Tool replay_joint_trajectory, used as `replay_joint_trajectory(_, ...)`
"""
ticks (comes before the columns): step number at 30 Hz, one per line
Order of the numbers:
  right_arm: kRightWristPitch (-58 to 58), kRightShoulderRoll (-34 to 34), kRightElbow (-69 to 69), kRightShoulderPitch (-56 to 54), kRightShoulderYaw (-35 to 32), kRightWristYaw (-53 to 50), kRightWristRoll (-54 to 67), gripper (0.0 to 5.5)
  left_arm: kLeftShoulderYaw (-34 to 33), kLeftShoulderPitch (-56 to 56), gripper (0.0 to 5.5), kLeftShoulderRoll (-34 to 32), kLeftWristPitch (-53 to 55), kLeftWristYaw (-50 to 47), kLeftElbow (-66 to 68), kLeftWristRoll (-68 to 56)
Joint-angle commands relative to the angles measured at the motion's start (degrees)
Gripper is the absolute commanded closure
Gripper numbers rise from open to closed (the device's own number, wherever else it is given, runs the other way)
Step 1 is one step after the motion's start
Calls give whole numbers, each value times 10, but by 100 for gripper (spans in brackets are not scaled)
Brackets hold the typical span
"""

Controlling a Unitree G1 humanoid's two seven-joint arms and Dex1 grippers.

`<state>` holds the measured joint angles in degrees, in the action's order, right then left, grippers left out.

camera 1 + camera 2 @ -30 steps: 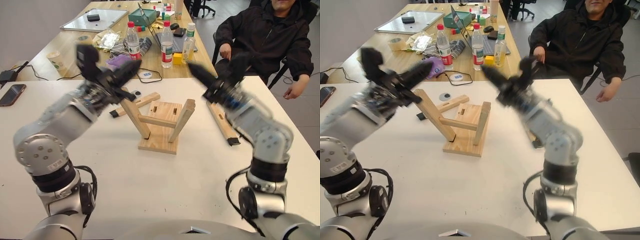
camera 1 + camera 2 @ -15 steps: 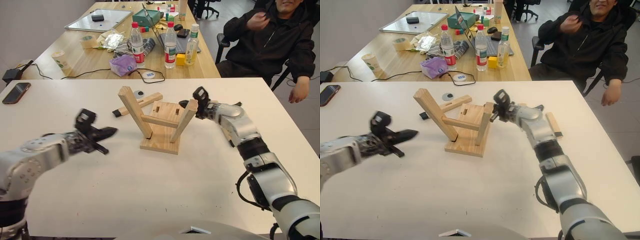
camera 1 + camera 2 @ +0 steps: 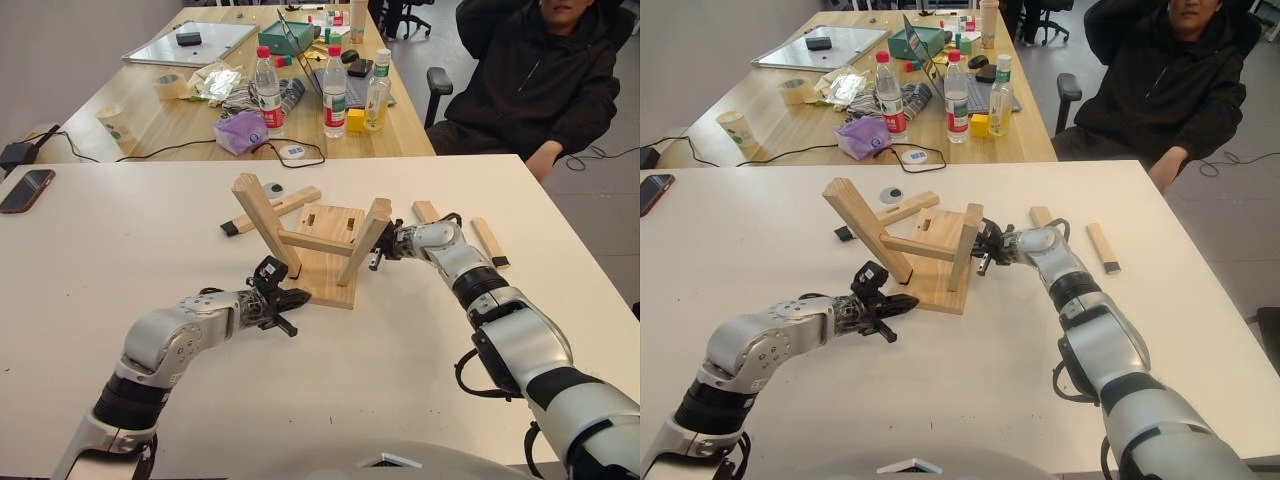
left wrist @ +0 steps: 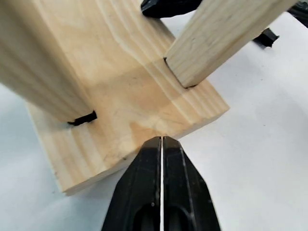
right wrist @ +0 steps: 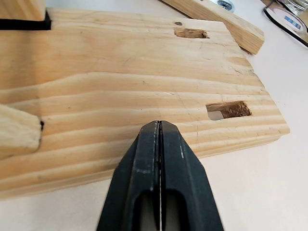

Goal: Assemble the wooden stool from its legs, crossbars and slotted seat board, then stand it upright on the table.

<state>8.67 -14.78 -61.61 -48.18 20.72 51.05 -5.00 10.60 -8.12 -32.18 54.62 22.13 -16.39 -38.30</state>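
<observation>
- The seat board (image 3: 325,275) lay flat on the white worktop (image 3: 120,250) at the centre of the frame; two legs (image 3: 262,220) stood slotted in it, joined by a crossbar (image 3: 315,243).
- The left pincer (image 3: 297,297) was closed on nothing; its tips met the board's lower edge.
- The right pincer (image 3: 380,252) was closed and empty at the board's right edge, beside the right-hand leg.
- A loose piece (image 3: 489,241) lay further right.
</observation>
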Motion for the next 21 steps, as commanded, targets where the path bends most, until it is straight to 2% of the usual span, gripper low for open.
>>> replay_joint_trajectory(1, 0, -8, -4, -10, -21, -11, -7, 550, -12, 8, 545, 3, -7, 10, 13, 23)
replay_joint_trajectory(4, 4, 7, -30, -52, -59, -56, 6, 550, -10, 15, 545, 13, -12, 21, 18, 31)
replay_joint_trajectory(9, 1, 36, -78, -75, -75, -107, -9, 550, -1, 16, 545, 30, -16, 28, 30, 50)
replay_joint_trajectory(17, -77, 51, -139, -79, -42, -154, -82, 550, -15, 11, 545, 62, 13, 12, -11, 41)
replay_joint_trajectory(21, -125, 51, -148, -81, -17, -130, -113, 550, -16, 14, 545, 78, 23, 1, -29, 42)
